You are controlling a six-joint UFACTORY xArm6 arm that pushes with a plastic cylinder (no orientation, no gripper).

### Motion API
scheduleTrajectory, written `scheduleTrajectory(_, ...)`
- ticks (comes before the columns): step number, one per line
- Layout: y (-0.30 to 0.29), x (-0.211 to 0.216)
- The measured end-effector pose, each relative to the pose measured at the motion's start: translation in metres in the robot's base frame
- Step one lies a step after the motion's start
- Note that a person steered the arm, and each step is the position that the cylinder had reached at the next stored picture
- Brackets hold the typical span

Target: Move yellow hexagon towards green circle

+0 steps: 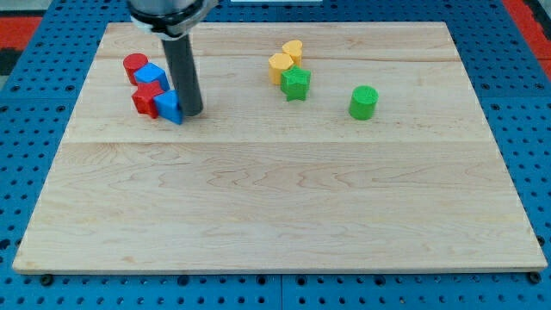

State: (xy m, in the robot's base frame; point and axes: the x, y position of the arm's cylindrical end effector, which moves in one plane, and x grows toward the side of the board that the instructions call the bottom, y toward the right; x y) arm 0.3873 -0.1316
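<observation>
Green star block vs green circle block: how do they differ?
Shape: the green star block has points, while the green circle block is a plain round cylinder. Neighbours: the star touches the yellow hexagon block; the circle stands alone toward the view's right. Distance: my tip is nearer the star. Both share the same green and a similar size.

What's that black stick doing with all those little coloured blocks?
It is the arm's pushing rod. My tip rests by a blue block in the red and blue cluster at the view's left. The yellow hexagon sits apart, touching a green star and another yellow block. The green circle stands alone to their right.
</observation>
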Motion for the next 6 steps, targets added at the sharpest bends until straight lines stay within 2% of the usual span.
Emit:
scheduleTrajectory(2,-0.006,0.009)
scheduleTrajectory(3,0.009,0.042)
scheduleTrajectory(4,0.000,0.058)
scheduleTrajectory(6,0.005,0.058)
